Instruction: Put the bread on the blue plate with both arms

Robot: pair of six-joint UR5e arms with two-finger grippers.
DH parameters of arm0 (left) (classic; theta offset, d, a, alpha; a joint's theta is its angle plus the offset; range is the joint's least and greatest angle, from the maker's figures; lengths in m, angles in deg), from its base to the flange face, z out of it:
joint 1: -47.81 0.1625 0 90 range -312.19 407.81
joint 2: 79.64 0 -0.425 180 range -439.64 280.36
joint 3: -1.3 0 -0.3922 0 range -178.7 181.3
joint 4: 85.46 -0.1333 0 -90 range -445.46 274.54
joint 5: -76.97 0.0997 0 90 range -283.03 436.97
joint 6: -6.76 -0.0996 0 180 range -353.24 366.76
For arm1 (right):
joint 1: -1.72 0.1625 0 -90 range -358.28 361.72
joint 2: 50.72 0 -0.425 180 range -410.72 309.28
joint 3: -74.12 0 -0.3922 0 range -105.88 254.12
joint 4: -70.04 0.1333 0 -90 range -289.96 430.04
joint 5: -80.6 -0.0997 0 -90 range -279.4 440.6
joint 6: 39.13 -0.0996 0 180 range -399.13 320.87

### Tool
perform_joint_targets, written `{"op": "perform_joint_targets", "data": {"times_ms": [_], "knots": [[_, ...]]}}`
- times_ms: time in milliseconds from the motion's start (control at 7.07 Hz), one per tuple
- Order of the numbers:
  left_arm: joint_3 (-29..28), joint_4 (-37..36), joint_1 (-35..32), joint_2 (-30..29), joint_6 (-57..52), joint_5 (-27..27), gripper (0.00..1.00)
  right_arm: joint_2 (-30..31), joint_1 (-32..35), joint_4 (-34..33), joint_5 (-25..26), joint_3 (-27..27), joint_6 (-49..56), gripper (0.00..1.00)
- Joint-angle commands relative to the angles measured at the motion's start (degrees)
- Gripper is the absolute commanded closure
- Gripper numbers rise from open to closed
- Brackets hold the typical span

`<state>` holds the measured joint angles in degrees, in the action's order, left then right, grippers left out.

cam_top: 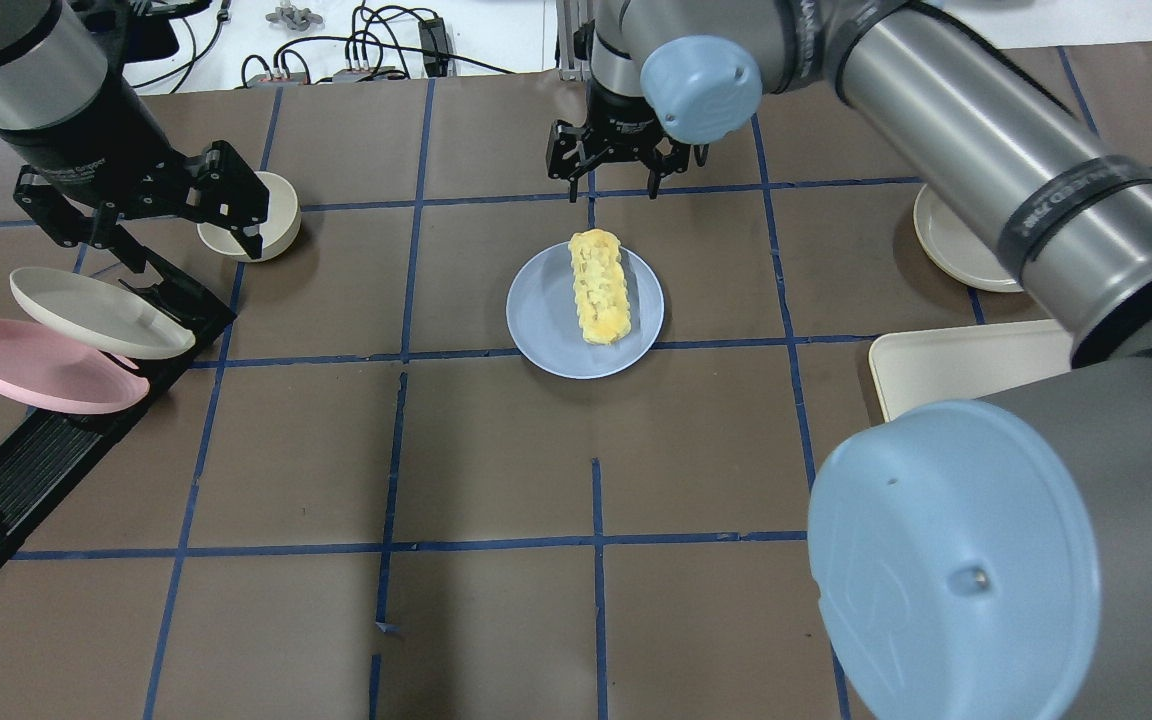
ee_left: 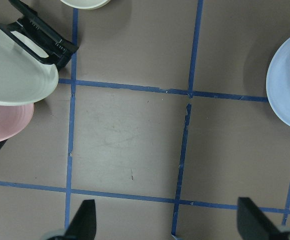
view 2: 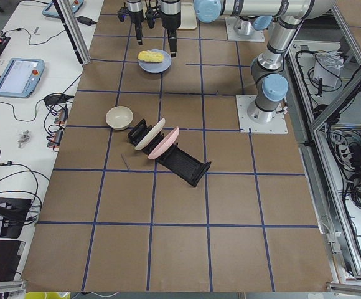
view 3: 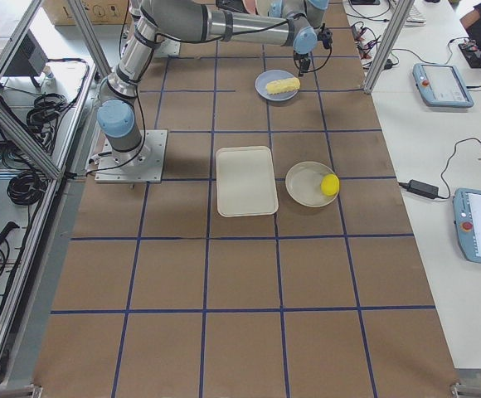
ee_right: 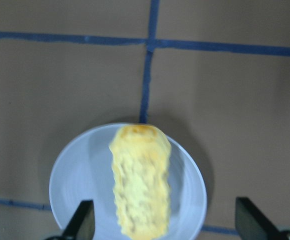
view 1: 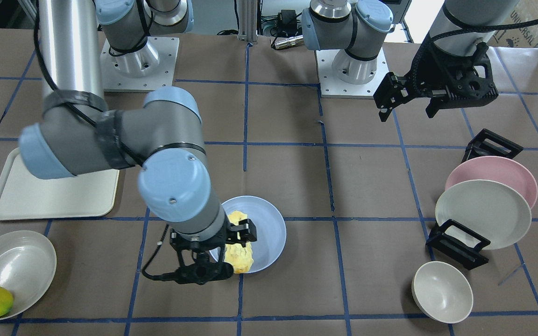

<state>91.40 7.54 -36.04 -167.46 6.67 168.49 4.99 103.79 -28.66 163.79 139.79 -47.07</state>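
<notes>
Bread (cam_top: 598, 288) lies lengthwise on blue plate (cam_top: 546, 320), mid-table. Right gripper (cam_top: 614, 180) hovers above plate's far edge, jaws wide, empty. Left gripper (ee_left: 167, 222) well apart at left, jaws spread, empty. Loaf likely light, soft, crumbly; best pinched gently across mid-length.

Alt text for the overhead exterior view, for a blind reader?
The bread lies on the blue plate at mid-table. The right gripper hangs open just beyond it; the left gripper, also open, is off left near a dish rack.
</notes>
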Motion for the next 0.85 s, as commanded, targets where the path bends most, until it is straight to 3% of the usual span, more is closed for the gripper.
{"op": "perform_joint_targets", "data": {"times_ms": [0,141,283,424,707], "knots": [[0.7,0.0,0.0,1.0,0.2,0.1,0.0,9.0,-10.2,13.0,0.7,0.1,11.5,0.0],[0.6,0.0,0.0,1.0,1.1,0.1,0.0,13.4,-14.8,18.7,1.7,0.2,13.7,0.0],[0.9,0.0,0.0,1.1,1.1,0.4,0.0,16.8,-16.0,22.1,5.8,1.2,13.6,0.01],[0.9,-0.1,0.0,0.3,1.1,0.1,0.0,18.5,-16.0,22.8,7.0,4.7,13.0,0.03],[0.9,-0.4,0.0,0.8,1.1,0.6,0.0,28.2,-15.6,22.8,7.2,12.6,10.8,0.05]]}}
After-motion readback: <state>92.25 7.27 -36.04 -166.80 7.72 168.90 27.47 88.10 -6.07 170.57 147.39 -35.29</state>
